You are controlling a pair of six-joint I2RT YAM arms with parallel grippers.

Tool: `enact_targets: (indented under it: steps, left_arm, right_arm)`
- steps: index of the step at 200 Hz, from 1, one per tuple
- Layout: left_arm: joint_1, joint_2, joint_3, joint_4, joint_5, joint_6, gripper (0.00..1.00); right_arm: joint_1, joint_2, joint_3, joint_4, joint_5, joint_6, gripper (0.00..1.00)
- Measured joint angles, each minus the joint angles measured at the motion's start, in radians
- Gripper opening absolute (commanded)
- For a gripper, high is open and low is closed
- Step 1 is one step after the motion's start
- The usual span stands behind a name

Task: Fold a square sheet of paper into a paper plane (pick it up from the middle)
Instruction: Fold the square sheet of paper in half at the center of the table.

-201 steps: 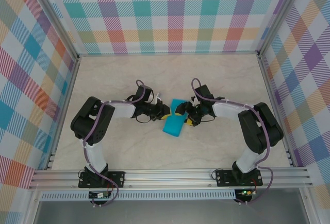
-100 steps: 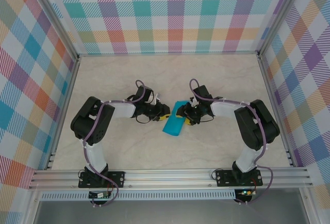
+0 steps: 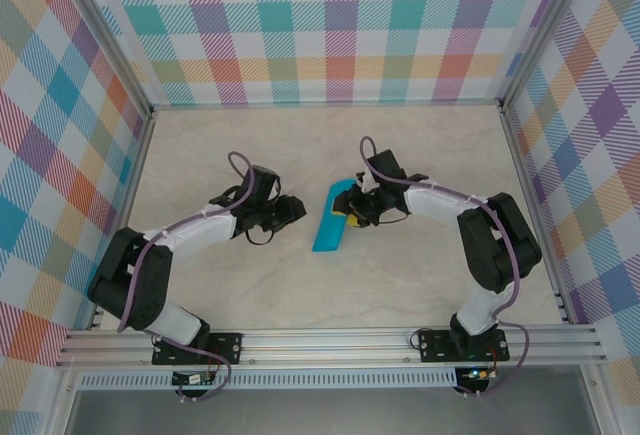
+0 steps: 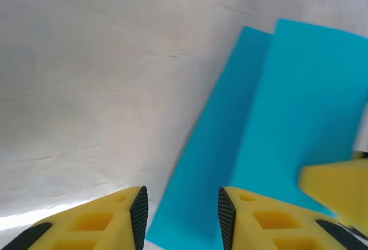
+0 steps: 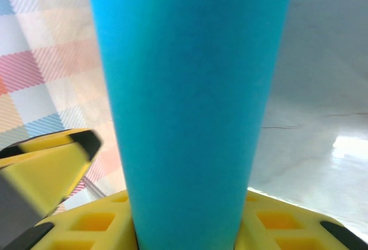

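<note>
The square sheet of paper (image 3: pixel 328 220) is teal-blue and folded into a narrow strip near the middle of the table. My right gripper (image 3: pixel 351 211) is shut on its far right edge. In the right wrist view the paper (image 5: pixel 190 89) fills the gap between the yellow fingers of that gripper (image 5: pixel 187 230) and rises up through the view. My left gripper (image 3: pixel 296 209) stands a little left of the strip, open and holding nothing. In the left wrist view its jaws (image 4: pixel 181 218) are apart, and the paper (image 4: pixel 287 106) lies just ahead, layered with a lengthwise crease.
The pale marbled table (image 3: pixel 400 285) is walled on three sides by checkered panels (image 3: pixel 330 25). An aluminium rail (image 3: pixel 330 340) with both arm bases runs along the near edge. One finger of the right gripper (image 4: pixel 336 184) reaches into the left wrist view.
My left gripper has opened and drawn back to the left, away from the paper. My right gripper has closed on the paper, which now looks narrower and more slanted.
</note>
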Motion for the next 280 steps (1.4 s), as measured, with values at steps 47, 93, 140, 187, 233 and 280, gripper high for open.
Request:
enact_targets:
  steps: [47, 93, 140, 187, 233, 280]
  left_arm:
    - [0.077, -0.154, -0.105, -0.056, -0.096, -0.046, 0.52]
    - [0.085, -0.201, -0.117, -0.035, -0.068, -0.052, 0.56]
    - [0.085, -0.141, -0.117, 0.051, 0.048, -0.051, 0.56]
    - [0.085, -0.089, -0.117, 0.117, 0.142, -0.05, 0.56]
    - [0.07, -0.027, -0.117, 0.154, 0.193, -0.04, 0.56]
    - [0.04, 0.042, -0.105, 0.166, 0.218, -0.032, 0.56]
  right_arm:
    - [0.04, -0.001, 0.106, 0.003, -0.092, -0.03, 0.41]
    - [0.039, 0.055, 0.127, -0.048, -0.097, -0.082, 0.43]
    - [0.039, 0.165, 0.128, -0.122, -0.027, -0.121, 0.5]
    - [0.039, 0.179, 0.131, -0.178, 0.046, -0.15, 0.59]
    - [0.039, 0.165, 0.124, -0.188, 0.129, -0.123, 0.63]
    - [0.039, 0.148, 0.111, -0.201, 0.187, -0.1, 0.65]
